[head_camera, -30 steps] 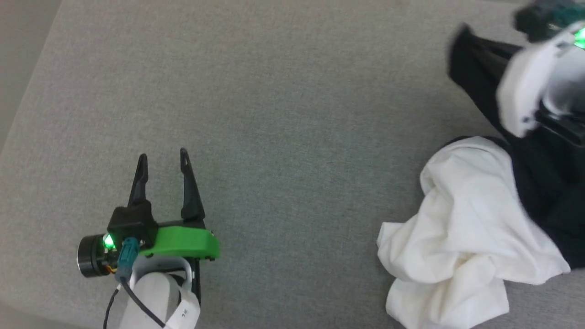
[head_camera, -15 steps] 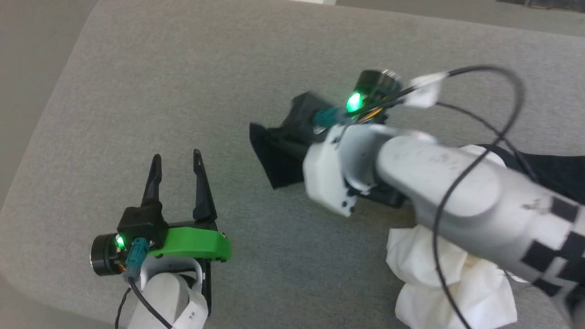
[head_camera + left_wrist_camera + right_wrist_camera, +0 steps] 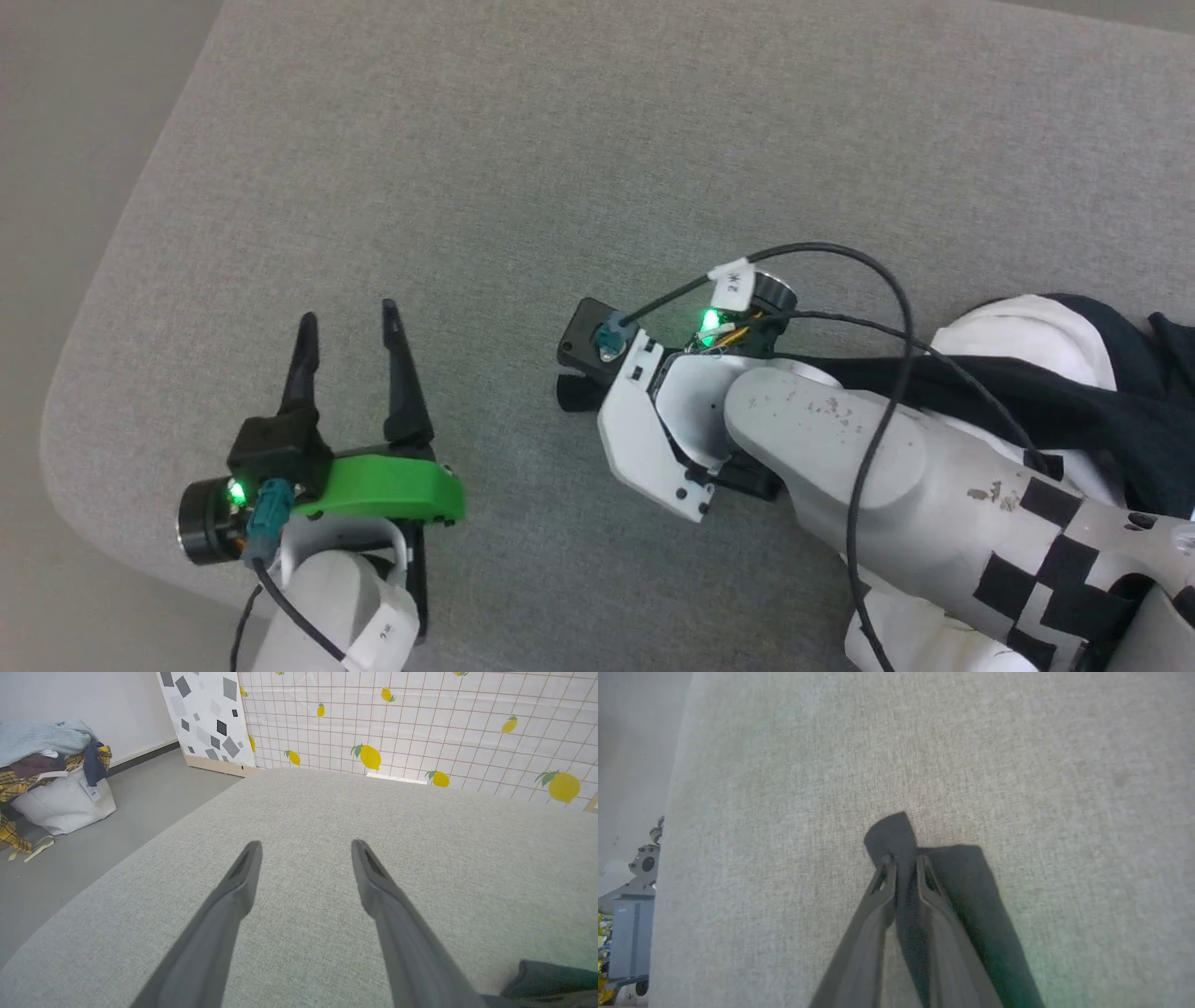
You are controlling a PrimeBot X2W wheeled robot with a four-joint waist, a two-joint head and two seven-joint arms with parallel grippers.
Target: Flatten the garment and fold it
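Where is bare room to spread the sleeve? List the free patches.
Free: the grey top beyond the left gripper and right gripper, and the strip between them. Crowded: the right side, under the right arm and bunched garment.

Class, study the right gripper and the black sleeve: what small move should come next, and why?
Probably open the right gripper and lift off: the garment's black sleeve lies stretched flat on the grey surface, its end pinched in the jaws.

Left jaws wide; right jaws pinched
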